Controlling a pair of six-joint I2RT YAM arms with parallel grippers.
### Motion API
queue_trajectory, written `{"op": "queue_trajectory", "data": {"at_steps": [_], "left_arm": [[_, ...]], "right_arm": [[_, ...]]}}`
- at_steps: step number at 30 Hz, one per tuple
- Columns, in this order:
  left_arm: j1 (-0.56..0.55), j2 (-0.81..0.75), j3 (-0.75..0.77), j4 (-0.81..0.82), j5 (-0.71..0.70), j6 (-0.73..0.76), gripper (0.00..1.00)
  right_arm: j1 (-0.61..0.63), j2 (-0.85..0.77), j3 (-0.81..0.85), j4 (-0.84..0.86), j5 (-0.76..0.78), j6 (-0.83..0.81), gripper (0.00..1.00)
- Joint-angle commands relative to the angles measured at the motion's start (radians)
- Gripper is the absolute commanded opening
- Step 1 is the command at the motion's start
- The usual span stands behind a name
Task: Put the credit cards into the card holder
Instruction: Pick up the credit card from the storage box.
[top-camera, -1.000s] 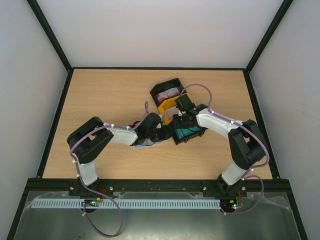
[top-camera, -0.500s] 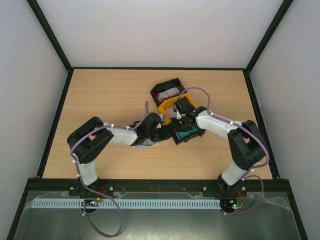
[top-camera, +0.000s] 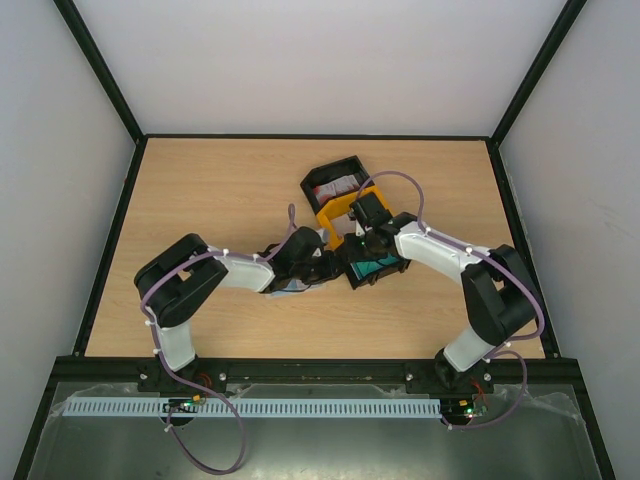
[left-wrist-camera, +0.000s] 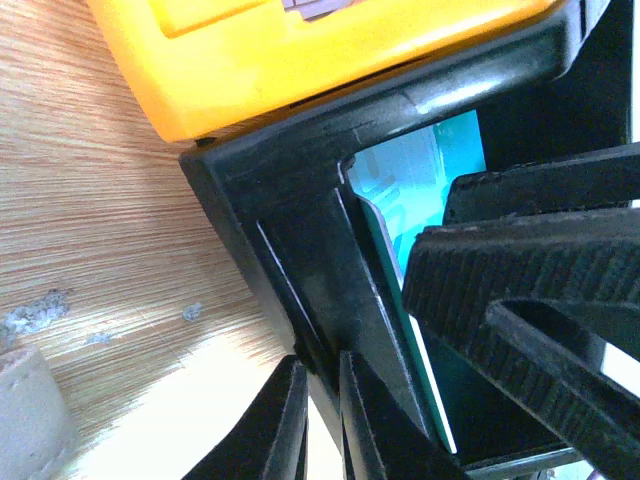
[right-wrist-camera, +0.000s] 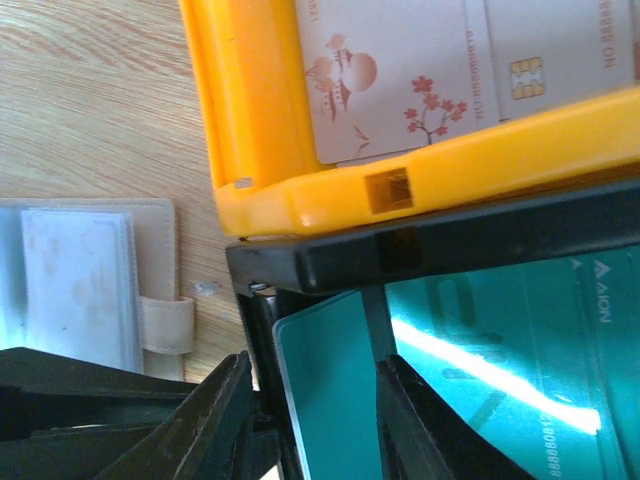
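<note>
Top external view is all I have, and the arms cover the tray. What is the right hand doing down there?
Observer: The right hand is open, its fingers either side of the corner of a teal card in the black compartment.
Operator: Anything in the yellow compartment?
Observer: In the yellow compartment a whitish card with red blossom art and a chip lies flat.
Operator: And the card holder?
Observer: The card holder lies open on the table beside the tray, pockets up.
</note>
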Motion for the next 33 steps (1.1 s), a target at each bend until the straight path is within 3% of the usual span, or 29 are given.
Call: {"op": "queue_trajectory", "data": {"at_steps": [1, 5, 13, 20, 33], "left_arm": [[-0.01, 0.014, -0.026, 0.08, -0.021, -0.056, 0.13], [-0.013, 0.014, -0.031, 0.117, -0.048, -0.081, 0.13], [-0.023, 0.028, -0.028, 0.118, -0.073, -0.093, 0.13], [-0.032, 0.028, -0.028, 0.127, -0.079, -0.094, 0.13], [-0.035, 0.024, -0.031, 0.127, -0.081, -0.081, 0.13]], "right_arm": [[0.012, -0.003, -0.011, -0.037, 0.095, -0.001, 0.33], [0.022, -0.006, -0.032, -0.015, 0.128, 0.018, 0.33], [0.04, -0.003, -0.076, 0.063, 0.024, 0.05, 0.37], [0.042, -0.002, -0.088, 0.068, 0.029, 0.053, 0.37], [0.044, -0.054, -0.09, 0.05, 0.024, 0.073, 0.09]]}}
